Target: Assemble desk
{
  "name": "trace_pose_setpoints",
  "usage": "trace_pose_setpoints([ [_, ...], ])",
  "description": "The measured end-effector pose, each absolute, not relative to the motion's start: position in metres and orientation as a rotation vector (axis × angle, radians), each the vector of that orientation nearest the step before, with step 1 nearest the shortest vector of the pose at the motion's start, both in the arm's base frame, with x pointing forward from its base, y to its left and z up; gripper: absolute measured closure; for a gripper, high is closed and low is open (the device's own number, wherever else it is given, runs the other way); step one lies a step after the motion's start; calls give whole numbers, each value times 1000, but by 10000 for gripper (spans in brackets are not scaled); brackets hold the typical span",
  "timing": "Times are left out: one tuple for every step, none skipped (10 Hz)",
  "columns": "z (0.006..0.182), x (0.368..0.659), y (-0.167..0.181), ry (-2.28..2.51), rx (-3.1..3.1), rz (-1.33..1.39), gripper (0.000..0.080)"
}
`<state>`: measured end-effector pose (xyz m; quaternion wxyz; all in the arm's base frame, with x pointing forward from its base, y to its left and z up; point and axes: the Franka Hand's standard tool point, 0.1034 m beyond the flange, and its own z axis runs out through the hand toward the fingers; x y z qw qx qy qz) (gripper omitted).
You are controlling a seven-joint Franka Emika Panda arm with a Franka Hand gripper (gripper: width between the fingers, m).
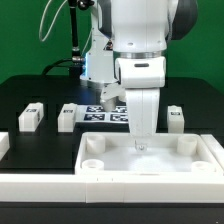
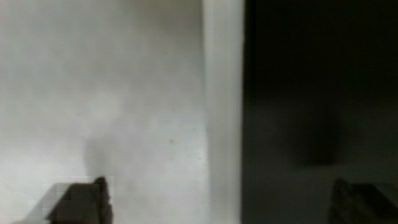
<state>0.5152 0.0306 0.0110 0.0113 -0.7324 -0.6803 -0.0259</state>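
Low in the middle of the exterior view, the white arm (image 1: 135, 40) hangs straight down with the gripper (image 1: 140, 143) over the far half of the tabletop panel (image 1: 170, 158). From here I cannot tell whether the tips touch the panel or stop just above it.

The panel lies flat on the black table (image 1: 30, 95). It fills the lower right of the frame, with its raised rim and round corner sockets facing up. A long white rail (image 1: 40, 183) runs along the bottom edge of the frame in front of it.

Behind the panel, a leg (image 1: 30, 117) lies at the exterior view's left. Another leg (image 1: 68, 117) lies near it, toward the centre. A third leg (image 1: 175, 118) sits at the exterior view's right, just past the arm. All three are apart from the panel, and each shows a black-and-white tag. Between the second and third leg lies the marker board (image 1: 100, 113), partly hidden by the arm.

In the wrist view, the gripper (image 2: 222, 200) has its two dark fingers (image 2: 80, 203) spread wide, one near each side of the picture. Nothing is held between them. Beyond them, blurred, are the white tabletop panel (image 2: 107, 100), a paler strip that looks like its rim (image 2: 222, 80), and the dark table (image 2: 320, 100) next to that.
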Motion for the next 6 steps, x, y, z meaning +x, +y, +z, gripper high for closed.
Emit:
trace_pose_setpoints([
  [11,515,31,-2122,-2285,-81,152],
  [11,515,31,-2122,-2285,-81,152],
  [11,515,31,-2122,-2285,-81,152],
  [11,515,31,-2122,-2285,-81,150],
  [11,515,31,-2122,-2285,-81,150],
  [11,515,31,-2122,-2285,-81,150],
])
